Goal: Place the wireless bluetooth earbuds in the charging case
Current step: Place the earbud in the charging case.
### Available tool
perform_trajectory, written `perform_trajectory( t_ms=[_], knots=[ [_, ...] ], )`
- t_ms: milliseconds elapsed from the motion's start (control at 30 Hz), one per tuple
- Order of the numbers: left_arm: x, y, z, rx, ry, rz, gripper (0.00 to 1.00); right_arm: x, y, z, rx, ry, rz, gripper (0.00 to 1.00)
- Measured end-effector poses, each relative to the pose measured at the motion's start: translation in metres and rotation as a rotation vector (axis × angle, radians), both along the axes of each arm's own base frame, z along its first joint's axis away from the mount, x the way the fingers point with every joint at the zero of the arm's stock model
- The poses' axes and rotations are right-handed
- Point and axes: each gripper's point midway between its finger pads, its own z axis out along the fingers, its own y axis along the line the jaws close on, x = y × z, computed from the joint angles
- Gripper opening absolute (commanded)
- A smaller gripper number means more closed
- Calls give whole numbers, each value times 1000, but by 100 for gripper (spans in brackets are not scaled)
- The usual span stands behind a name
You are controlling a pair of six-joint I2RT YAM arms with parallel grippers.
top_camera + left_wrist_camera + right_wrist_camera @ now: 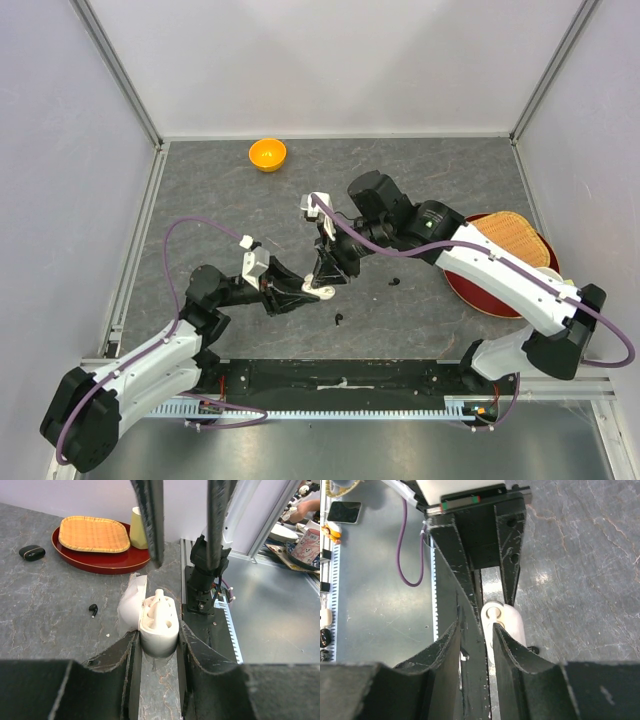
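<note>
A grey stone-patterned desk is sitting between plain white walls, carrying an orange bowl at the back and a red tray with a wicker basket on the right. At mid-desk the left fingers are clamping the white charging case, which is facing its open side upward, lid swung aside, long axis running along those fingers (a white earbud is sitting inside). The right fingers are hanging apart just above it, gripping nothing, while a black case and a black earbud are lying on the desk toward the tray.
</note>
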Motion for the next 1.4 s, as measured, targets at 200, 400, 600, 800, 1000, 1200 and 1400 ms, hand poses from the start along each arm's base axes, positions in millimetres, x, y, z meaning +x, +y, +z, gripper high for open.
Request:
perform_trajectory(
  t_ms=[200, 400, 600, 800, 1000, 1200, 1400],
  knots=[
    [-1, 1, 1, -2, -8, 1, 2, 5, 6, -15, -39, 15, -9, 39],
    [-1, 1, 0, 3, 0, 1, 2, 4, 7, -21, -55, 22, -8, 39],
    [-1, 1, -1, 7, 5, 2, 2, 6, 7, -24, -67, 22, -15, 39],
    [1, 1, -2, 9, 11, 11, 2, 5, 7, -34, -97, 35, -16, 38],
    [1, 1, -3, 12, 18, 18, 2, 5, 8, -39, -113, 32, -21, 35],
    [1, 2, -3, 13, 19, 18, 2, 9, 8, -42, -124, 20, -33, 11],
    [1, 2, -3, 14, 21, 17, 2, 10, 7, -43, -129, 15, -42, 0]
  ],
)
